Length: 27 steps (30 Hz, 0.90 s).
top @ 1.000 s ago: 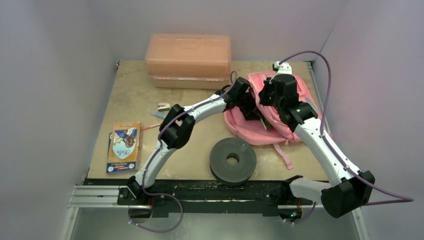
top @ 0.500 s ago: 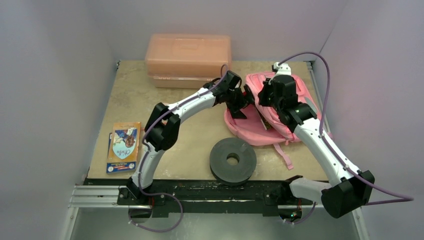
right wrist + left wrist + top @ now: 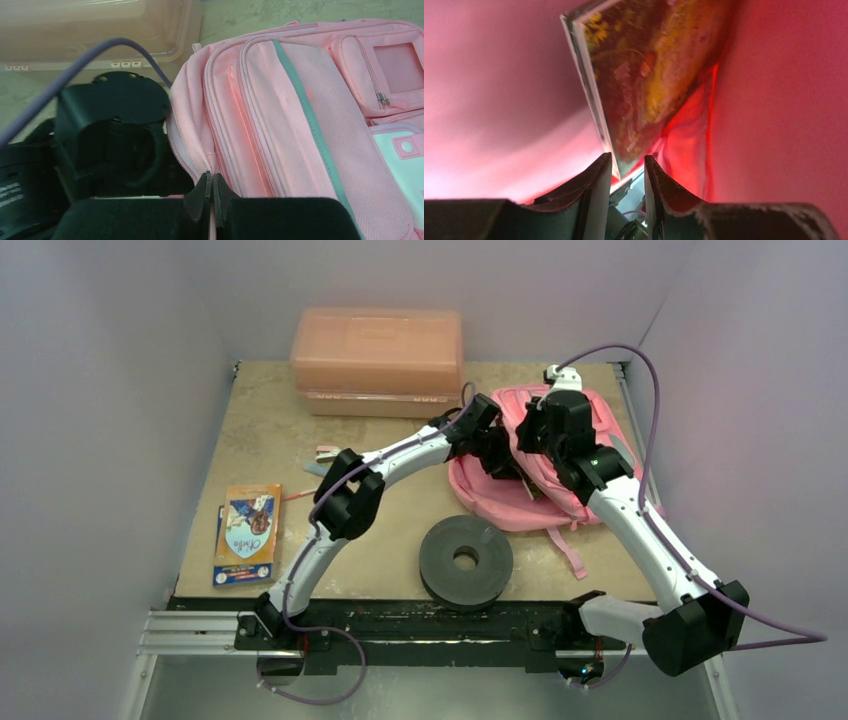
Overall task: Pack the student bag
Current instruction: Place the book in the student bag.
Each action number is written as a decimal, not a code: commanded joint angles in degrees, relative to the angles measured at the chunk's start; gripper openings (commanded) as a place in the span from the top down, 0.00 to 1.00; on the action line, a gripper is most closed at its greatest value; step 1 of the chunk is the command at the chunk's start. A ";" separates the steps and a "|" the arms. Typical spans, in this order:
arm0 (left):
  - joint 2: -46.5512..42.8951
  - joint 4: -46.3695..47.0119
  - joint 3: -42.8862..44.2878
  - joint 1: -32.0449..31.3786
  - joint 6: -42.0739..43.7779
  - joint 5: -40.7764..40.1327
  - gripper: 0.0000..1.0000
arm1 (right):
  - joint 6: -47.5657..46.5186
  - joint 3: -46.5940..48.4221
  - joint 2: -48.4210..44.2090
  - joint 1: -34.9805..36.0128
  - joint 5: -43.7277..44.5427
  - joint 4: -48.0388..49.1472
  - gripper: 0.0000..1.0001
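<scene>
The student bag (image 3: 520, 485) lies at the far right of the bench (image 3: 270, 430), beside the salmon box (image 3: 377, 360). The left fingers (image 3: 624, 187) are inside the bag, narrow, with a book (image 3: 644, 75) just ahead. The right fingers (image 3: 211, 192) are pressed together on the bag's opening edge

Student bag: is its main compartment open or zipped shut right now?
Open. The left claw is inside the student bag, pink fabric all round it, a book ahead. The right claw pinches the bag's opening edge.
</scene>
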 commanded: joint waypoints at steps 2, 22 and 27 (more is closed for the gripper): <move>5.82 3.09 7.21 -1.02 -4.69 1.44 0.72 | 0.11 0.15 -1.61 0.15 0.48 4.12 1.00; -12.63 -0.19 -9.90 1.95 10.72 -3.87 0.27 | -0.15 -0.55 -1.31 0.10 0.84 4.87 1.00; -11.18 1.86 -12.40 1.43 7.34 -3.34 0.28 | -0.10 -1.14 -1.49 0.17 0.32 5.46 1.00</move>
